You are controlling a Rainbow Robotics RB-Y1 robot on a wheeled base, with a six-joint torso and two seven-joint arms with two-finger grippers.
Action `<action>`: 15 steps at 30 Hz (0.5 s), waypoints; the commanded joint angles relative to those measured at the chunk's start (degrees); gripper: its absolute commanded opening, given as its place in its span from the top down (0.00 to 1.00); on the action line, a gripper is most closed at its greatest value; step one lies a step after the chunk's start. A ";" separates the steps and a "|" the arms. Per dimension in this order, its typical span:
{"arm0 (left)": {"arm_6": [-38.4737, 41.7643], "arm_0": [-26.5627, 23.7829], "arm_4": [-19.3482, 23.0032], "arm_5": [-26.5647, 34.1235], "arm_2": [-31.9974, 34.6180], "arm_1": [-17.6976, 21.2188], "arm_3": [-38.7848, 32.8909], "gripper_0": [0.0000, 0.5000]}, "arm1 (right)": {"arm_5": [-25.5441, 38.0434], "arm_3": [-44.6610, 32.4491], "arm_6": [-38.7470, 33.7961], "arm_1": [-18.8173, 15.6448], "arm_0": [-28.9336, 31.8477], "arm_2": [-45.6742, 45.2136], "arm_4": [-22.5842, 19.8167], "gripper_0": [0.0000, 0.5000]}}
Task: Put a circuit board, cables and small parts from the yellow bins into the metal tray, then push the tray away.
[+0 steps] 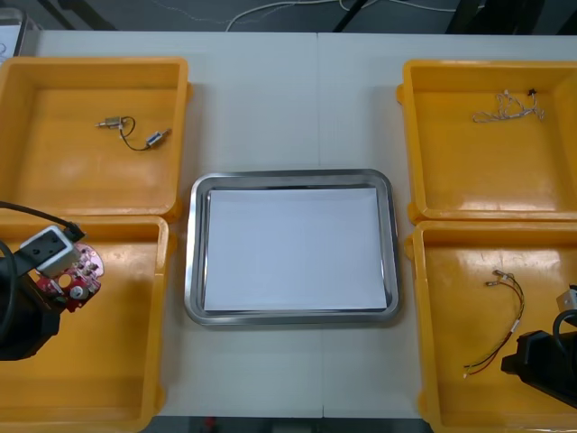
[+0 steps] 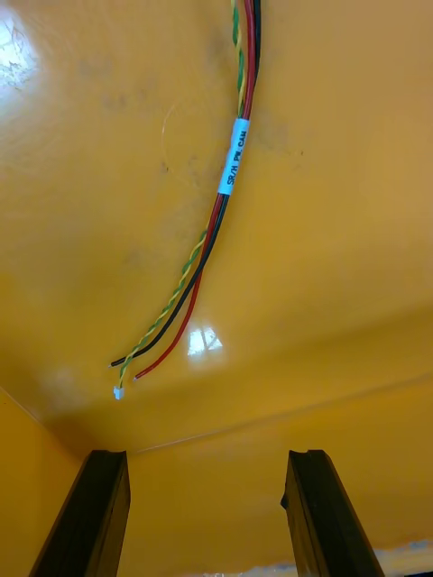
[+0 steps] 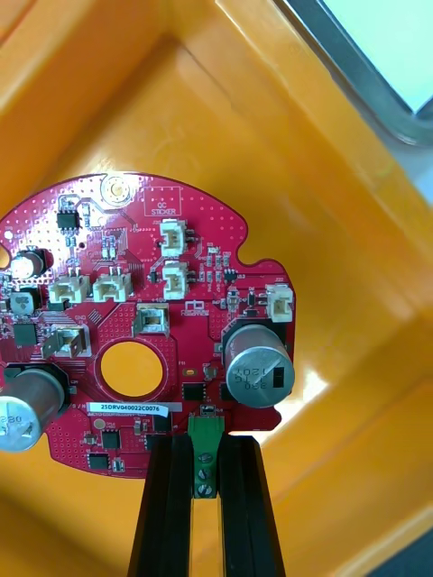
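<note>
The left gripper [image 3: 206, 451] is in the near-left yellow bin [image 1: 108, 361], in its middle part. Its fingers [image 3: 168, 505] are clamped on a green connector [image 3: 206, 444] at the rim of the round red circuit board [image 3: 135, 334], so the board is grasped by its edge; whether it touches the bin floor cannot be told. The corner of the metal tray [image 1: 194, 271] lies just beyond this bin's wall. The tray sits in the middle of the table [image 1: 270, 108] between the bins, with a white inside. The right gripper [image 2: 206, 460] is in the near-right yellow bin [image 1: 451, 388], near the middle of its near side, released, fingers [image 2: 95, 514] standing apart with nothing between them. The red and yellow cable [image 2: 225, 180] lies on the bin floor ahead of those fingers, not touching them. The far-left yellow bin [image 1: 54, 171] holds small metal parts [image 1: 112, 123] joined by a black cable [image 1: 135, 140]. The far-right yellow bin [image 1: 469, 180] holds a thin pale cable [image 1: 509, 110].
</note>
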 commanded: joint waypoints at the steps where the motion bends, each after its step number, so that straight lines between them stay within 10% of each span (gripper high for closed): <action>1: 8.65 -1.04 -3.40 1.72 -4.12 2.20 -4.16 1.00 | 3.47 -1.69 -2.44 0.76 -4.96 -1.98 1.15 0.00; 15: 33.53 -14.14 -10.60 11.26 -18.19 2.11 -5.80 1.00 | 5.67 8.60 -4.72 -0.83 -15.33 -4.27 1.59 0.00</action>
